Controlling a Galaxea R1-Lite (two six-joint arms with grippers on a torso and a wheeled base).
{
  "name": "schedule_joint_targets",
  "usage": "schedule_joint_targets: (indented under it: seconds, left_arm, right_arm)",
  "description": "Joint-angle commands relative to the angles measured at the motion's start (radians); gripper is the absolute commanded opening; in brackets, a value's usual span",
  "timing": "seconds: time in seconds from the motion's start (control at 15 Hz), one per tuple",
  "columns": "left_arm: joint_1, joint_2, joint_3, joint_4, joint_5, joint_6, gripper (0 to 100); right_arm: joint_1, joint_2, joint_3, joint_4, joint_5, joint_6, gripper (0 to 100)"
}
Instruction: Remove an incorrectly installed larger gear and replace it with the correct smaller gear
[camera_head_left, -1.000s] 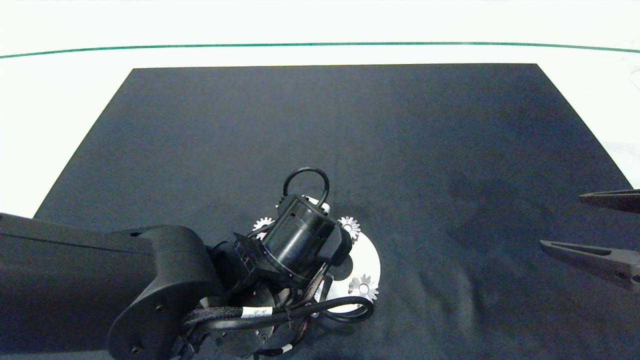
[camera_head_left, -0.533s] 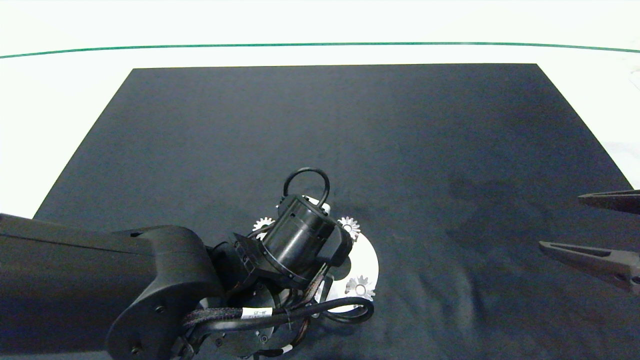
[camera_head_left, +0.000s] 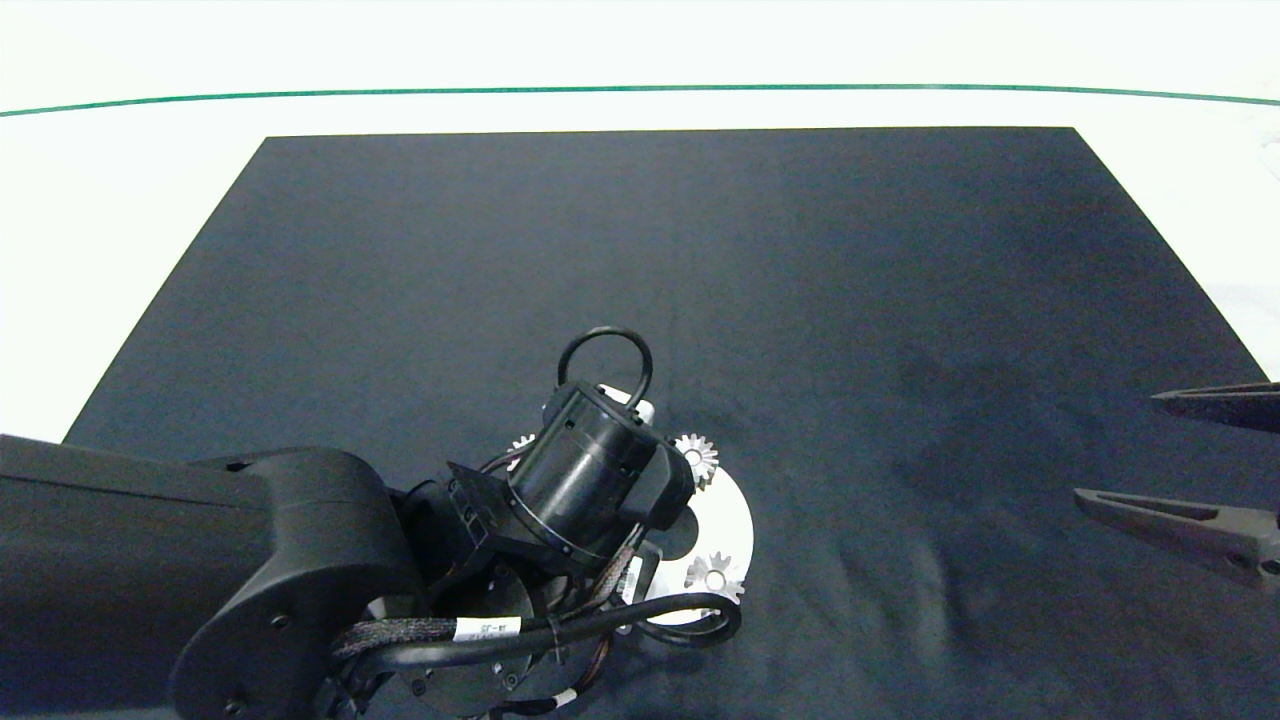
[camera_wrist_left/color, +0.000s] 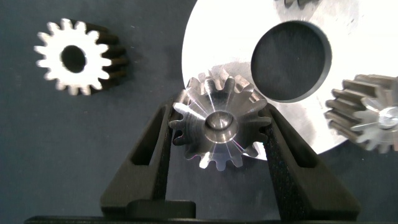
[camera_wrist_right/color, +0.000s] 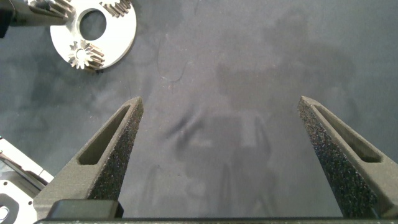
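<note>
In the left wrist view my left gripper (camera_wrist_left/color: 219, 117) is shut on the larger gear (camera_wrist_left/color: 217, 144), a shiny gear with long pointed teeth. The fingers press its teeth from both sides at the rim of the white round plate (camera_wrist_left/color: 217, 50). The smaller gear (camera_wrist_left/color: 74, 56), with a round bore, lies loose on the dark mat beside the plate. Another gear (camera_wrist_left/color: 373, 118) sits on the plate. In the head view the left arm's wrist (camera_head_left: 590, 480) covers the left gripper and the larger gear. My right gripper (camera_head_left: 1117, 447) hangs open at the right edge, holding nothing.
The plate (camera_head_left: 725, 520) has a round hole (camera_wrist_left/color: 292, 61) in its middle and carries two visible gears (camera_head_left: 696, 456) (camera_head_left: 713, 577). The black mat (camera_head_left: 700, 280) spreads out behind and to the right. White table surface (camera_head_left: 120, 250) surrounds the mat.
The left arm has drawn slightly to the left, and the plate with its gears has shifted a little left with it. The right gripper has barely moved.
</note>
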Motion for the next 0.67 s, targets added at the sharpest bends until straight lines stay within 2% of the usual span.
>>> schedule_joint_targets:
  seconds: [0.07,0.4,0.6,0.67]
  left_arm:
    - [-0.001,-0.041,0.0,0.0,0.003,0.002,46]
    - [0.005,-0.109,-0.001,0.004,0.003,0.025,46]
    - [0.107,-0.187,-0.009,0.087,0.003,0.096,46]
    - [0.163,-0.201,-0.009,0.087,0.003,0.126,46]
  right_arm:
    - [0.008,0.002,0.004,0.001,0.001,-0.002,100]
    - [0.009,0.005,0.005,-0.006,0.001,-0.002,100]
    - [0.009,0.005,0.007,-0.011,-0.001,-0.002,100]
    - [0.009,0.005,0.007,-0.011,-0.001,-0.002,100]
